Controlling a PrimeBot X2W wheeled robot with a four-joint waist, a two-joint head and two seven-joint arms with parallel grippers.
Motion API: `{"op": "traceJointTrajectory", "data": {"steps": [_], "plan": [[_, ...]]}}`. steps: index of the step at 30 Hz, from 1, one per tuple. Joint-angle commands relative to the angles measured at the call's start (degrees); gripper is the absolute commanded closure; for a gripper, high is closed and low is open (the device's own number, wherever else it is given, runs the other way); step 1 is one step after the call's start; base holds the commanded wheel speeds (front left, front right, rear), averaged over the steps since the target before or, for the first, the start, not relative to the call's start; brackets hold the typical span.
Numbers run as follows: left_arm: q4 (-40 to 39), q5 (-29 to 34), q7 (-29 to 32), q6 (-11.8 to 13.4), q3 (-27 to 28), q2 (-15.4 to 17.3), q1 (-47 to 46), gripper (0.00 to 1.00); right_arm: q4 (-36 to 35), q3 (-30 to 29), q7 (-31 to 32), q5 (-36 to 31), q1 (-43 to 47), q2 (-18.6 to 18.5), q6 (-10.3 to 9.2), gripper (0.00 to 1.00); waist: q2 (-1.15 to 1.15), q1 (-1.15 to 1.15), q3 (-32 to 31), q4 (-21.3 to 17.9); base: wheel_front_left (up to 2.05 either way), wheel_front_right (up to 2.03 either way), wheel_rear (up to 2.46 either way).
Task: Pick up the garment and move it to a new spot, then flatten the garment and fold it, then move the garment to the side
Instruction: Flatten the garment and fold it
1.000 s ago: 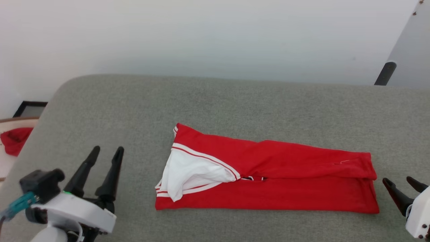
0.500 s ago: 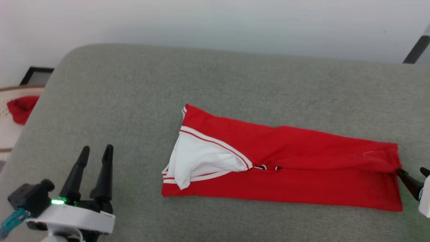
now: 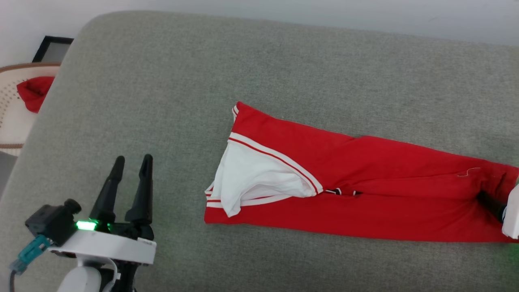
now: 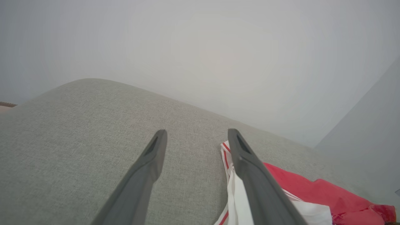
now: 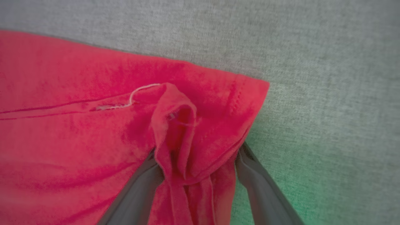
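Living space, home-like. Evidence: broad grey fabric cushion [image 3: 162,81] with rounded corner, plain white wall [image 4: 200,47] behind; red shirt [image 3: 385,202] laid out on top; cream perforated basket [image 3: 8,101] holding red cloth [image 3: 34,91] alongside; dark frame [image 3: 52,48] nearby.

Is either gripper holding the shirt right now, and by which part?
Nothing is gripped yet. The right gripper is open, its fingers straddling the garment's bunched hem end; the left gripper is open, clear of it.
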Motion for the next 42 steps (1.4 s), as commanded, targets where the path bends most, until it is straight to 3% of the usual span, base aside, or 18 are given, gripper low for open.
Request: {"op": "traceJointTrajectory", "data": {"steps": [1,2,3,4,16,33,42], "plan": [[-0.01,-0.38,0.00,-0.13,-0.17,-0.16,-0.46,0.00,3.52,2.19,1.92,-0.16,1.23,2.48,-0.07,0.00,0.00,0.00,0.91,0.79,0.00,0.00,0.00],[-0.03,-0.57,0.00,-0.13,-0.19,-0.19,-0.60,0.00,4.30,2.66,2.88,0.20,1.11,2.83,-0.07,0.40,0.00,0.00,1.00,0.85,0.00,0.00,0.00],[-0.06,-0.78,0.00,-0.14,-0.11,-0.38,-0.67,0.00,4.63,3.27,3.49,0.69,0.89,3.17,-0.07,0.93,0.00,0.00,1.07,0.90,0.00,0.00,0.00],[-0.13,-0.95,0.00,-0.14,-0.03,-0.49,-0.67,0.00,4.72,4.00,4.28,1.19,0.55,3.32,-0.01,1.00,0.00,0.00,1.14,0.92,0.00,0.00,0.00],[-0.81,-1.82,0.00,-0.14,1.28,-0.86,0.17,0.00,4.58,3.35,4.24,2.28,-2.85,-1.62,-0.15,1.00,0.00,0.00,1.13,0.32,0.00,0.00,0.00],[-0.78,-2.23,0.00,-0.15,1.54,0.07,2.38,0.00,7.32,-3.16,0.63,-0.07,-3.48,-9.24,-0.08,1.00,0.00,0.00,-1.71,-2.29,0.00,0.00,0.00],[-0.23,-2.54,0.00,-0.15,1.76,0.57,3.80,0.00,5.46,-2.50,2.06,1.17,-3.00,-8.63,-0.08,1.00,0.00,0.00,-3.87,-3.98,0.00,0.00,0.00]]}}
